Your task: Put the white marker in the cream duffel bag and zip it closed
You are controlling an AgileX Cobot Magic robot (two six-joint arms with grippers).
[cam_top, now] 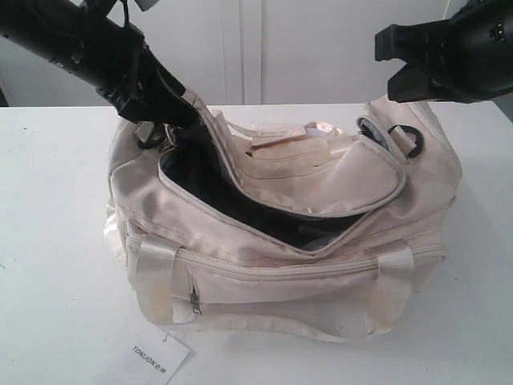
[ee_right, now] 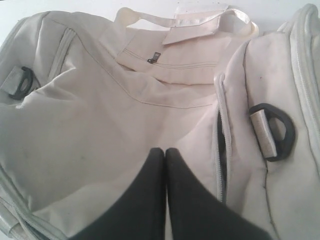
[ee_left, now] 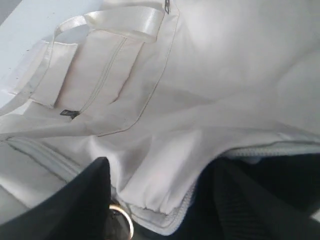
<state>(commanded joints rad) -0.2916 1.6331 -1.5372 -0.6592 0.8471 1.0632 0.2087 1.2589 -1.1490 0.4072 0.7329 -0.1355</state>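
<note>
Looking for the thin white marker with the dark cap turns up nothing in any view. It is neither on the table around the bag nor in a gripper, so it is probably already down in the dark interior, though that cannot be confirmed. The large soft cream fabric duffel bag (cam_top: pixel 321 281) lies with its top zip undone, the upper panel sagging back so the dark grey lining (cam_top: pixel 232 208) shows through a long curved mouth.

At the bag's left end the black left gripper (cam_top: pixel 154 124) sits low against the fabric, beside a small metal ring (ee_left: pixel 125 220) at the zip's end. This is likely to take the pull or pin that end, but whether its fingers are apart or clamped cannot be told. Above the bag's right end, near the black plastic end ring (cam_top: pixel 409 140), the black right gripper (ee_right: pixel 164 152) hovers with its fingers pressed together on nothing. A white paper hang tag (cam_top: pixel 156 361) lies in front of the bag on the white table (cam_top: pixel 48 305).
</note>
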